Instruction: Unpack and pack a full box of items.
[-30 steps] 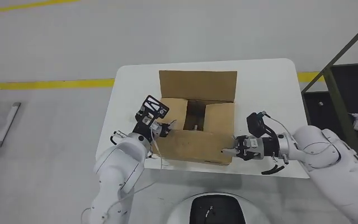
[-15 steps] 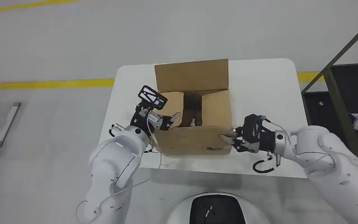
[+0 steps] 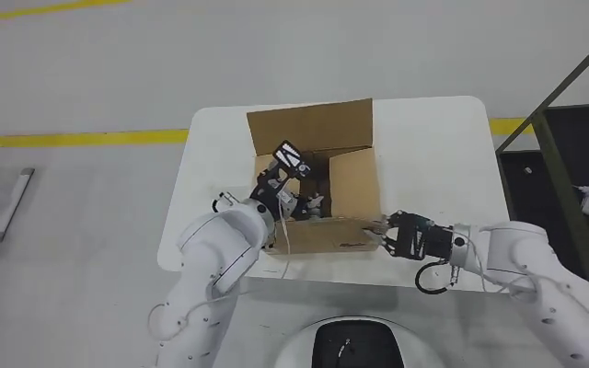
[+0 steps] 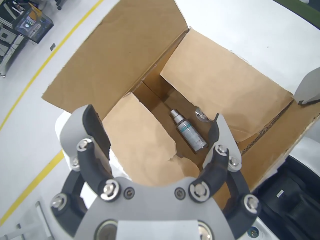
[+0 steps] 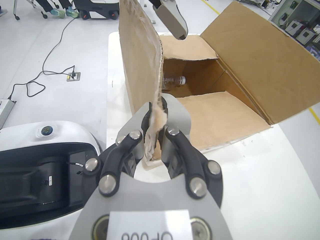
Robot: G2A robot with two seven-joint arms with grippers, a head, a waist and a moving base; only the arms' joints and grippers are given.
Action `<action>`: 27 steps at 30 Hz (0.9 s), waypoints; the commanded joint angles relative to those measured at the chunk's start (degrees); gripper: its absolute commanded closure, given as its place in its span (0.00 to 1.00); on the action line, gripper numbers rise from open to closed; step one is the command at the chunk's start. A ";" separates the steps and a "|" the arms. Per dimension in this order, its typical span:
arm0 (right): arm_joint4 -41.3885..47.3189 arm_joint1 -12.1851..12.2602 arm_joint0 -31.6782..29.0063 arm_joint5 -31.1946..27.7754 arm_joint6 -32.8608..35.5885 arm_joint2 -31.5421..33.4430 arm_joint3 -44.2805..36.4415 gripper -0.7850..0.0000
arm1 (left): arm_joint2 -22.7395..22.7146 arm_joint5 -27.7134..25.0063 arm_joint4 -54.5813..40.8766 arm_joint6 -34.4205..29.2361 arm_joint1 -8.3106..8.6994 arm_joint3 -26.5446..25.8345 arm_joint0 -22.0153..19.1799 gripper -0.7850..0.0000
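Top view is showing the box [image 3: 317, 133] sitting on the table [image 3: 442, 138] with its flaps open. The left gripper [image 3: 308, 204] is hanging over the box's left side. The right gripper [image 3: 384, 232] is sitting at the near right corner.

Seen in the right wrist view, the right gripper [image 5: 156, 116] is squeezing the corner of the front flap [image 5: 137, 51] and holding it upright. Seen in the left wrist view, the left gripper [image 4: 153, 114] is spread wide and holding nothing.

The spray bottle [image 4: 189, 134] is lying on its side on the box floor, down below the left gripper. Its long way is running from back to front, along the gap between the left flap [image 4: 140, 136] and the right flap [image 4: 220, 88]. Its spray end is pointing at the back. The left arm is much nearer to it, and the right one is busy with the flap. The fingers are standing partly across the bottle, so I think a small turn and a straight drop would be fitting.

Both side flaps are leaning in over the floor and making the gap narrow. The left flap is sitting right under one finger. The other finger is looking close to the right flap's edge. So the wide fingers may be bumping cardboard on the way down.

A small silver thing [image 4: 201, 114] is lying just beside the spray end. A clear bottle [image 5: 174, 81] is lying on the floor too, peeking out from behind the front flap.
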 commanded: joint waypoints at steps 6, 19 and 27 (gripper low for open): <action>4.83 0.44 -2.47 -1.81 -4.88 3.59 0.62 0.51 | 1.60 -1.37 -1.68 -2.11 0.10 0.42 -0.62 0.00; 33.91 1.28 -4.32 1.41 1.29 9.53 4.63 1.00 | 2.80 -3.94 -5.31 -5.77 0.75 -3.12 0.92 0.00; 44.07 1.51 -0.85 2.33 12.59 5.21 5.44 1.00 | 3.15 -4.40 -7.01 -6.77 1.11 -4.70 0.72 0.00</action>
